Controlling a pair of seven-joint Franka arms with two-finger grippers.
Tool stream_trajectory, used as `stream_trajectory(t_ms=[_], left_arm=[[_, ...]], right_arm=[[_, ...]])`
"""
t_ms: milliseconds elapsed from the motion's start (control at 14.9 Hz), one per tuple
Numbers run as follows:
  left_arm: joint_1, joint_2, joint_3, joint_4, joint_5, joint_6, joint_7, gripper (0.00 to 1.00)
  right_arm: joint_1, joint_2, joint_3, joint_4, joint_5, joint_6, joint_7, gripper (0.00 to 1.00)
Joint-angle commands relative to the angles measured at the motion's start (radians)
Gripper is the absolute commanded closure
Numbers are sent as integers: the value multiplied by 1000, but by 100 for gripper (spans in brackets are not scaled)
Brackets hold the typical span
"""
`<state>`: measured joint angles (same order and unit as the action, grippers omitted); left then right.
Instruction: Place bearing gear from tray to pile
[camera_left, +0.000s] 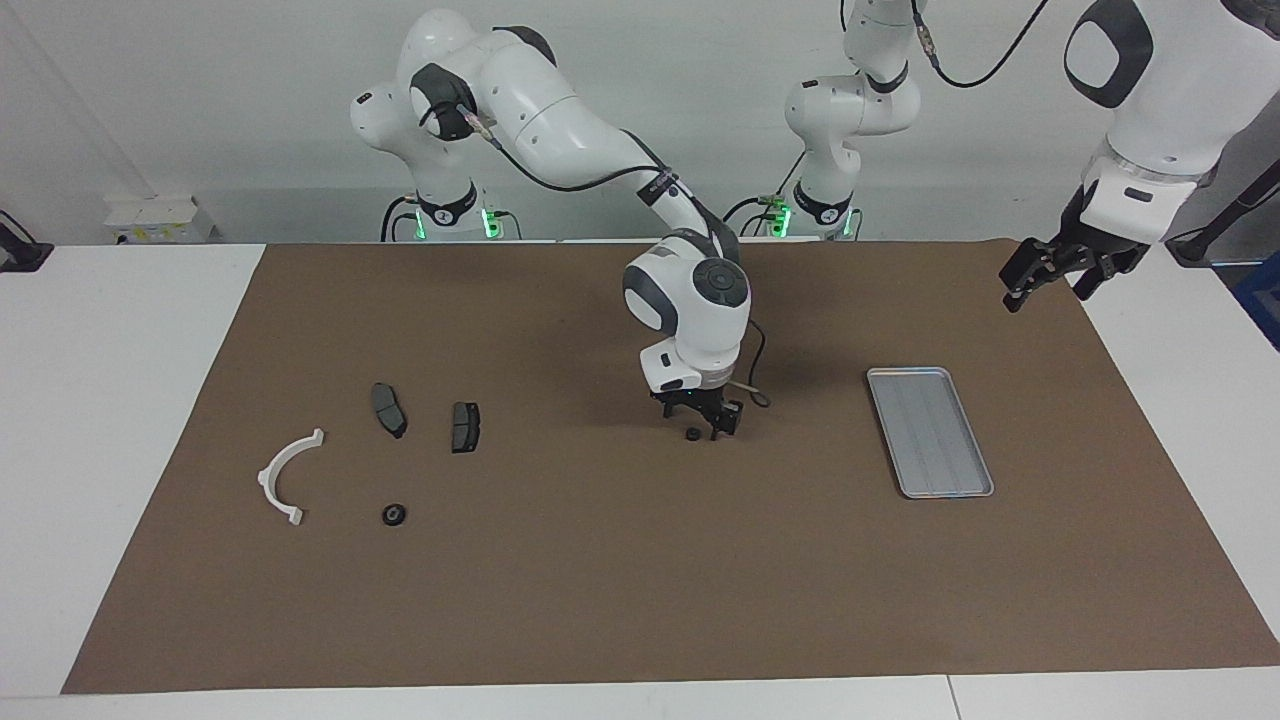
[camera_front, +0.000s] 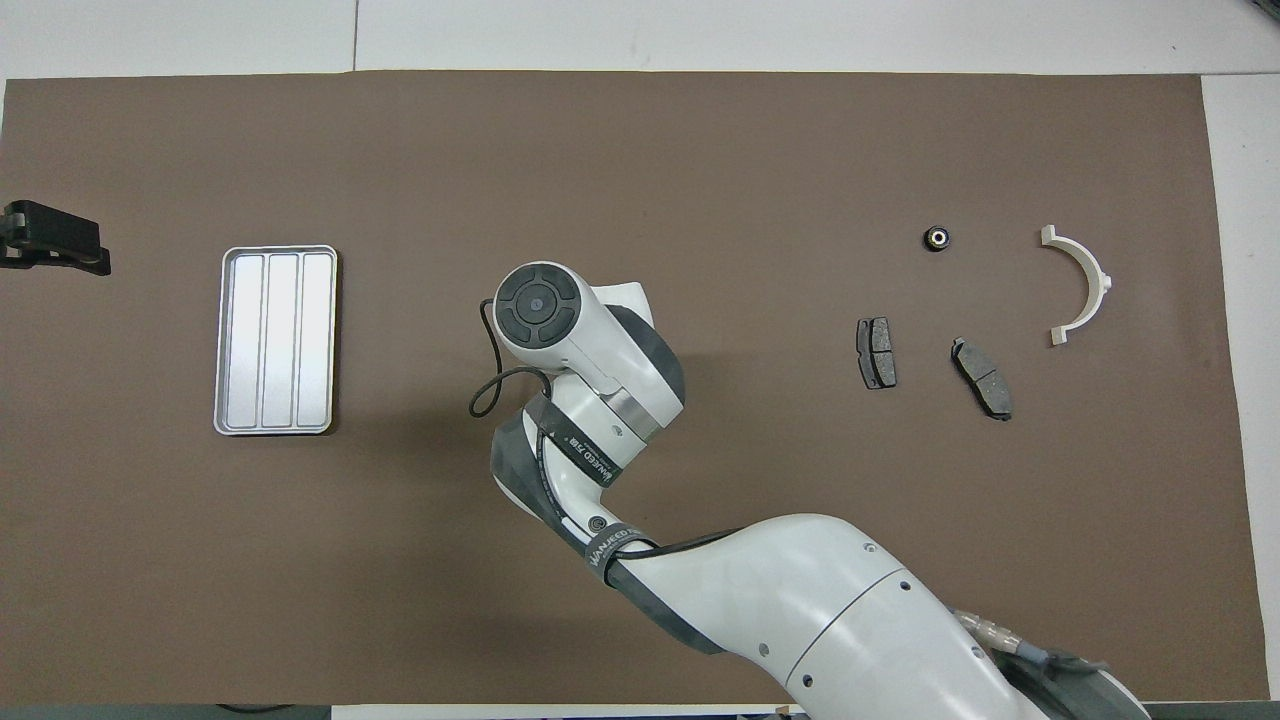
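Observation:
A small black bearing gear (camera_left: 692, 434) lies on the brown mat in the middle of the table, apart from the tray. My right gripper (camera_left: 701, 424) is low over it, open, with a finger on either side of it. In the overhead view the right arm's wrist (camera_front: 540, 300) hides both. The silver tray (camera_left: 930, 430) holds nothing and also shows in the overhead view (camera_front: 276, 340). The pile is a white bracket (camera_left: 288, 475) and two brake pads (camera_left: 389, 409) (camera_left: 465, 426). My left gripper (camera_left: 1050, 285) waits, open, raised over the mat's edge.
A second black bearing gear (camera_left: 394, 514) lies by the pile, farther from the robots than the brake pads, and shows in the overhead view (camera_front: 937, 238). The brown mat (camera_left: 600, 580) covers most of the white table.

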<state>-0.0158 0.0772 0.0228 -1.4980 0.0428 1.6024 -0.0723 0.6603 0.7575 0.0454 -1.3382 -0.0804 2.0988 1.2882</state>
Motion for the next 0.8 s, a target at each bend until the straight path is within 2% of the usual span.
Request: stream_trajectory(t_ms=[0,67,268,335,470,671,738], left_arm=[[2,-10,-7,18,19,-56,-6,0],[-4,-17,-7,7,19,-56,-17,0],[-6,-130,-7,-112,20,-36,-17,0],[-3,-143,-7,-123,19,-33,-17,0],[-21,-134,-6,-116,17,-39,-24,0],[-29,-139,-7,-125,14,-61,-21,0],[-33,-143,-7,-133,14,-74,-21,0]], right_arm=[[-16,-7,5,-38,-38,41,23,31],[-18,-7,4,-35,-42,43,22,38],[-30,-9,4,-38,-45,67,23,39],[-28,-9,4,-44,-45,78,25,40],[-28,-7,4,-50,-45,84,26,56],[-27,-9,4,-68,-44,105,26,95],[-28,-9,4,-68,-44,105,26,100]])
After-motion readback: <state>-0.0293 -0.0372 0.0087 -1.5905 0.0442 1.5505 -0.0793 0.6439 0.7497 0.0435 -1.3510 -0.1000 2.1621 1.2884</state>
